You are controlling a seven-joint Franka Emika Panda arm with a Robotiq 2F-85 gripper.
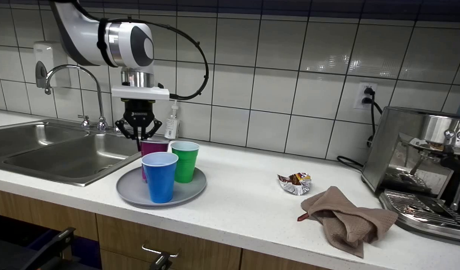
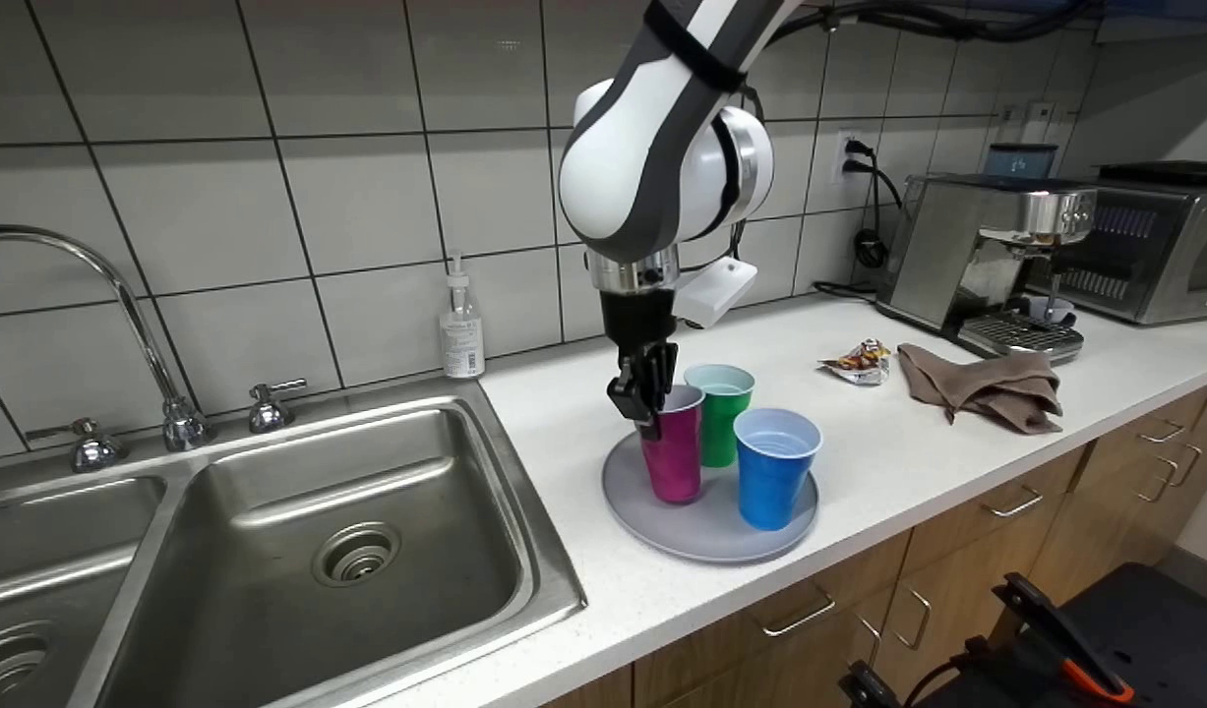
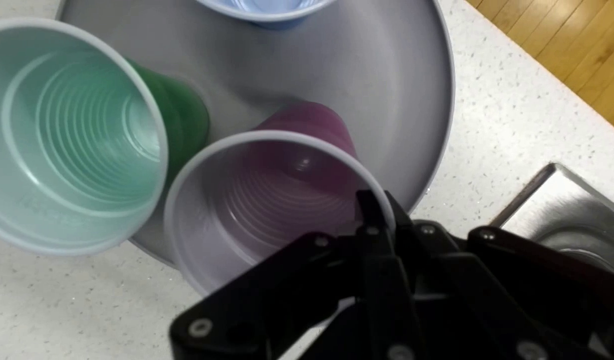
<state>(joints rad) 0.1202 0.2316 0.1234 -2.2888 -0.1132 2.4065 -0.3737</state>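
Note:
My gripper [image 3: 379,205] is shut on the rim of a magenta cup [image 2: 674,462], one finger inside the cup and one outside. The cup's base is at the grey plate [image 2: 652,526]; whether it presses on it I cannot tell. Beside it on the plate stand a green cup [image 1: 185,167] and, nearer the counter's front, a blue cup [image 1: 161,183]. In the wrist view the magenta cup's rim overlaps the side of the green cup [image 3: 184,120]. The blue cup partly hides the magenta cup [image 1: 155,147] in an exterior view.
A steel double sink [image 2: 554,580] with a curved faucet [image 2: 136,324] adjoins the plate's side of the counter. A soap bottle [image 2: 461,334] stands by the wall. Farther along lie a foil wrapper [image 1: 295,183] and a brown cloth [image 1: 346,221], near an espresso machine [image 1: 387,146].

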